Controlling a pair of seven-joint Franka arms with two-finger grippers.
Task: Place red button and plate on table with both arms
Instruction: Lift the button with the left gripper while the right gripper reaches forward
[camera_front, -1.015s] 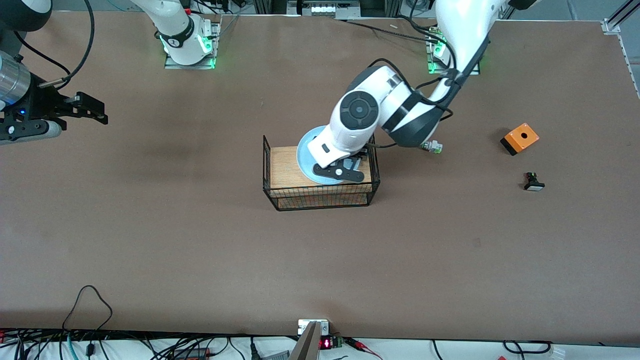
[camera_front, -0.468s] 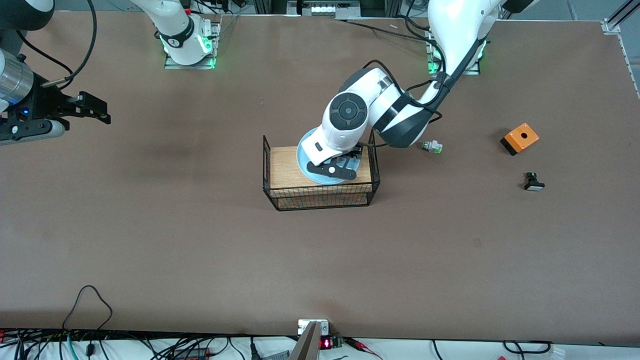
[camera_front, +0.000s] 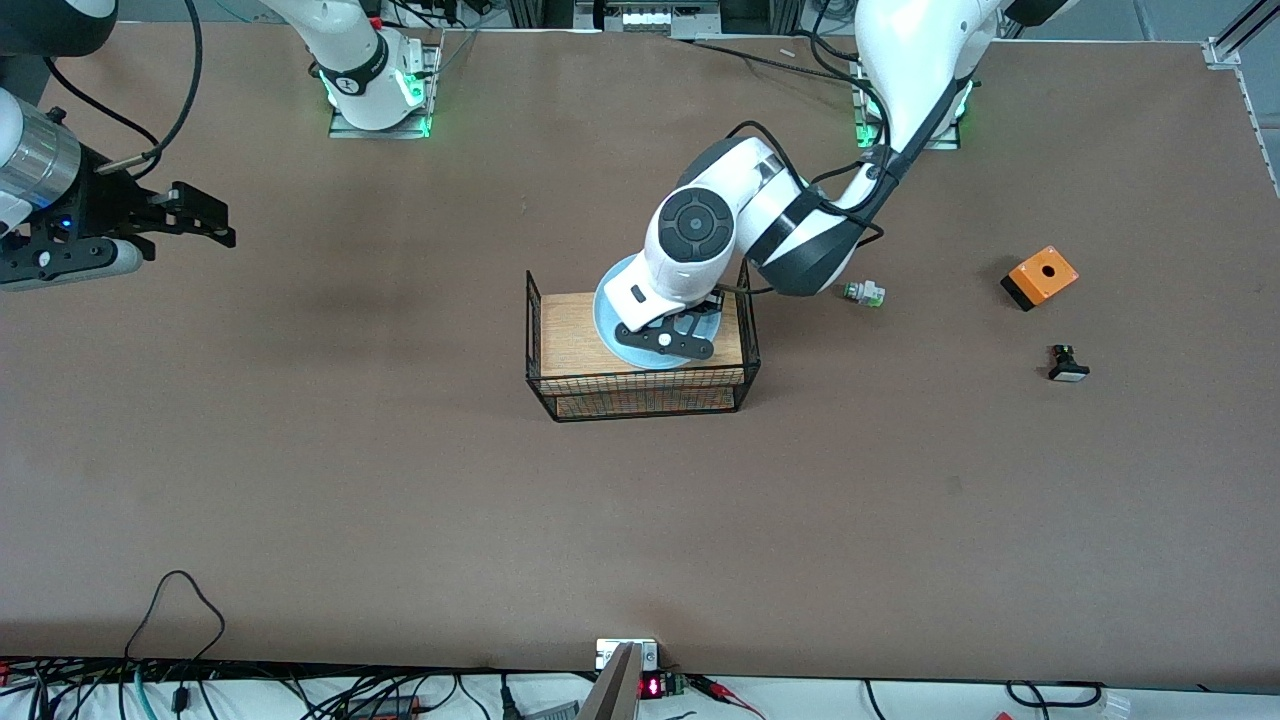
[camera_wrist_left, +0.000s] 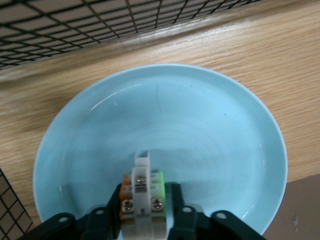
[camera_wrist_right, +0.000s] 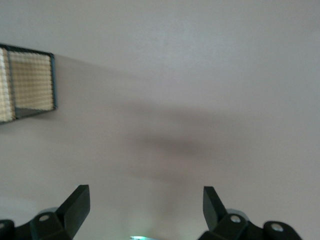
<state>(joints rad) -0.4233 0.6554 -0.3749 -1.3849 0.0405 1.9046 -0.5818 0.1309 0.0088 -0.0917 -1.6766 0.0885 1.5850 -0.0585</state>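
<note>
Red button (camera_wrist_left: 142, 192) pinched in left claw (camera_wrist_left: 145, 210) over plate (camera_wrist_left: 210, 150).

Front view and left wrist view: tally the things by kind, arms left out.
Switches: 3 (red button in the left gripper, green-capped switch, black switch)
Plate: 1
Wire rack: 1
Orange box: 1
Total: 6

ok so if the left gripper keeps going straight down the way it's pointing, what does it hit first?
The plate. The left gripper, shut on the red button, points down into the plate's bowl, and the plate sits on the wood-topped rack. The button's protruding end would likely touch first; the gap is unclear.
</note>
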